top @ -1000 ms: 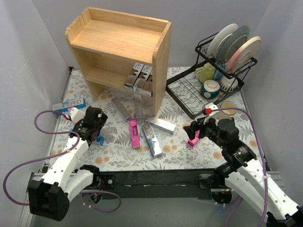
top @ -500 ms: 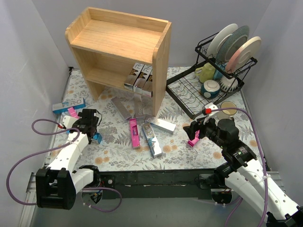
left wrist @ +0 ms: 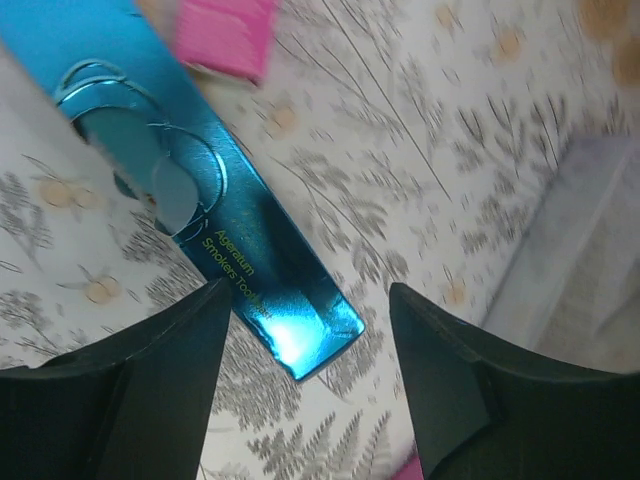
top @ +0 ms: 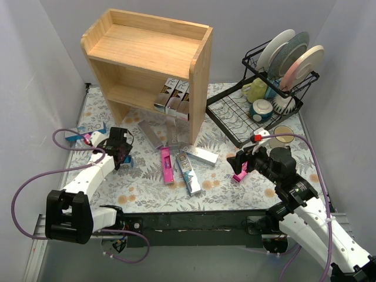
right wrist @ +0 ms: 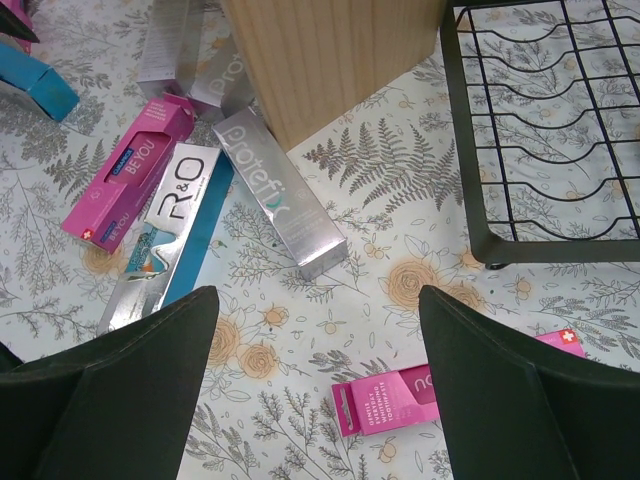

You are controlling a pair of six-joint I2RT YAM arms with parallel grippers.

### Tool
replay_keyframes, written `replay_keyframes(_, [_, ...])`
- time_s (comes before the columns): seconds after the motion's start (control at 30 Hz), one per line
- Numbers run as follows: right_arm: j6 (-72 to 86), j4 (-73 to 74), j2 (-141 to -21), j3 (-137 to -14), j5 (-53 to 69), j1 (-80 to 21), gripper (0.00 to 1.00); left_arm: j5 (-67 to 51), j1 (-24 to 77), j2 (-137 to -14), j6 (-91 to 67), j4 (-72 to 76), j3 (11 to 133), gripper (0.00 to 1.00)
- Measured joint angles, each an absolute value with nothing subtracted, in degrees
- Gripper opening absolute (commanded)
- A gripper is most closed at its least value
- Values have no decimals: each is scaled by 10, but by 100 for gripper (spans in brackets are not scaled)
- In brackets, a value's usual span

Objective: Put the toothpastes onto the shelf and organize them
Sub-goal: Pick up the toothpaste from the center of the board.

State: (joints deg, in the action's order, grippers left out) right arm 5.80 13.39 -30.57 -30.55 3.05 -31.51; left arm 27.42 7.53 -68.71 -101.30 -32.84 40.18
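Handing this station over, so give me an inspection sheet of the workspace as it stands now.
Surface: floral table cover.
Job's things: wooden shelf, silver toothpastes on its lower level; pink box, R&O box, Protefix box lying loose.
Clutter: dish rack with plates and cups.
Pincers: left pincer open, straddling a blue box; right pincer open, holding nothing.
Cables: purple cables, loose loops on both sides.
Surroundings: grey walls.
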Motion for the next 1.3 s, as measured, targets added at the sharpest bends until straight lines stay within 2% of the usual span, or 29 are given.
replay_keyframes(0.1, [58, 133, -308, -305, 32, -315, 89, 252, 123, -692, -1004, -337, 414, 66])
replay_keyframes(0.2, [58, 133, -308, -305, 32, -315, 89, 237, 160, -688, -1017, -363, 422, 72])
replay_keyframes(0.23, [58, 133, -308, -305, 32, -315, 89, 237, 163, -684, -1023, -372, 422, 78])
replay_keyframes(0.37, [58, 133, -309, -305, 32, -315, 89, 249, 164, -639, -1072, -419, 422, 89])
replay_keyframes(0.5, [58, 132, -309, -305, 32, -315, 89, 266, 164, -617, -1112, -454, 422, 94])
replay_keyframes(0.83, [58, 132, -307, -305, 36, -315, 89, 273, 152, -698, -1135, -437, 417, 94])
replay_keyframes(1.1, [58, 132, -307, -305, 36, -315, 89, 292, 139, -755, -1140, -392, 428, 91])
replay_keyframes(1.23, [58, 132, -307, -305, 36, -315, 89, 294, 136, -790, -1140, -379, 432, 85])
replay_keyframes(1.3, [58, 132, -307, -305, 36, -315, 89, 294, 136, -801, -1141, -375, 432, 78])
